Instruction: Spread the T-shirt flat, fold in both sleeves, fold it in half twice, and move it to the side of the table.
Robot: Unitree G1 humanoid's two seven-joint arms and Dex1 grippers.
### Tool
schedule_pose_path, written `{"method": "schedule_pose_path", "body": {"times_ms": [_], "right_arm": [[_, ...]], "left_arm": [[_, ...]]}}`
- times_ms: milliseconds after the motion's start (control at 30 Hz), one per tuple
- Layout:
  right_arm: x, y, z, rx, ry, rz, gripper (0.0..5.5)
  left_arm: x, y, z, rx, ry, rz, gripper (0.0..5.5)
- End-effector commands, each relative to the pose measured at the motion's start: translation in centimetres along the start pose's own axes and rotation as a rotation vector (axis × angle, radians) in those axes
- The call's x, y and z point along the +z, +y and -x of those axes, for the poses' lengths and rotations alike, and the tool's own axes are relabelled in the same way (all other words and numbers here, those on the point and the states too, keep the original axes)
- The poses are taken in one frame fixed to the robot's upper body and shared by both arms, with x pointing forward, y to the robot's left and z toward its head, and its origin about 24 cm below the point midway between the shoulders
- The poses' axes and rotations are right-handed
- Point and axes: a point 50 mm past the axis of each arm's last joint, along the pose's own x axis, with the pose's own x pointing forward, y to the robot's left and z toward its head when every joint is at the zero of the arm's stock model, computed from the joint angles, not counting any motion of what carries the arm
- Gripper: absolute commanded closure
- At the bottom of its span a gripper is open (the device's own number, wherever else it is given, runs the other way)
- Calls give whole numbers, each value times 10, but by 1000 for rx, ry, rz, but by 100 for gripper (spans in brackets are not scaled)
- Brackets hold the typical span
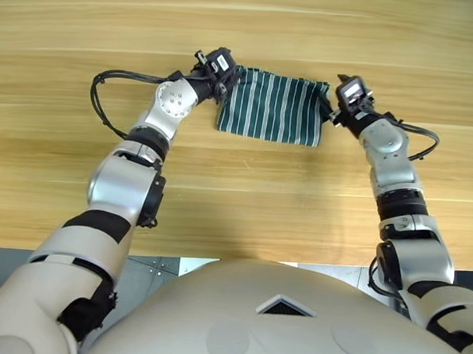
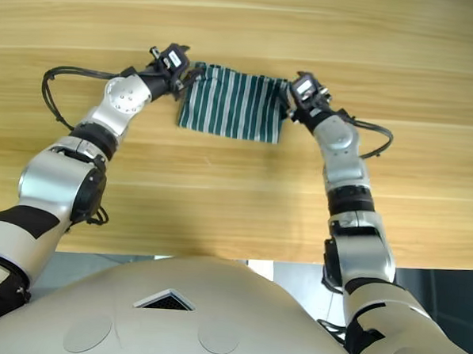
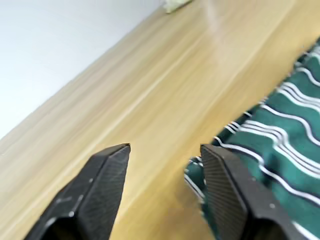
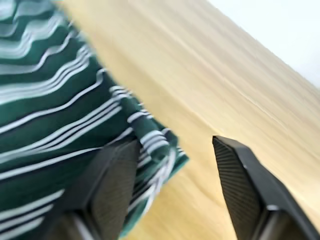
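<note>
The green T-shirt (image 1: 273,106) with white stripes lies folded into a small rectangle on the far middle of the wooden table (image 1: 235,201). My left gripper (image 1: 228,72) sits at the shirt's far left corner. In the left wrist view this gripper (image 3: 166,149) is open, one finger (image 3: 230,190) resting over the shirt's edge (image 3: 280,150) and bare wood between the tips. My right gripper (image 1: 333,109) is at the shirt's right edge. The right wrist view shows it (image 4: 176,142) open, with a shirt corner (image 4: 155,145) lying beside one finger (image 4: 112,180).
Black cables loop from both wrists over the table, one on the left (image 1: 102,98) and one on the right (image 1: 425,143). The table's far edge (image 3: 75,75) runs well beyond the shirt. A small pale object (image 3: 175,4) lies at that edge.
</note>
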Motion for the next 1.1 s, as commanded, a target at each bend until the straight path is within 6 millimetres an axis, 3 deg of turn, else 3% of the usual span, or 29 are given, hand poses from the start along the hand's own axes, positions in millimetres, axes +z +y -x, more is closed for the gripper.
{"method": "schedule_pose_path", "body": {"times_ms": [33, 167, 267, 400, 500, 633, 767, 933, 1100], "right_arm": [[8, -17, -11, -63, -43, -165, 200], [7, -18, -19, -107, -63, -224, 127], [20, -19, -20, -116, -160, -203, 80], [45, -15, -14, -126, -356, -83, 12], [71, 4, -14, -88, -495, 71, 10], [99, 42, -26, 28, -574, 296, 84], [100, 67, -36, 104, -546, 436, 165], [93, 81, -44, 153, -488, 563, 250], [82, 78, -52, 165, -376, 715, 343]], "left_arm": [[9, 24, -1, 139, -23, 76, 236], [14, 38, 6, 230, -147, 261, 201], [14, 47, 17, 291, -259, 306, 201], [11, 39, 40, 226, -453, 248, 201], [5, 27, 66, 123, -556, 98, 251], [-1, 16, 91, -16, -585, -89, 319], [-10, 3, 95, -133, -501, -231, 394], [-16, -1, 95, -167, -421, -347, 475], [-17, -4, 81, -255, -310, -562, 550]]}}
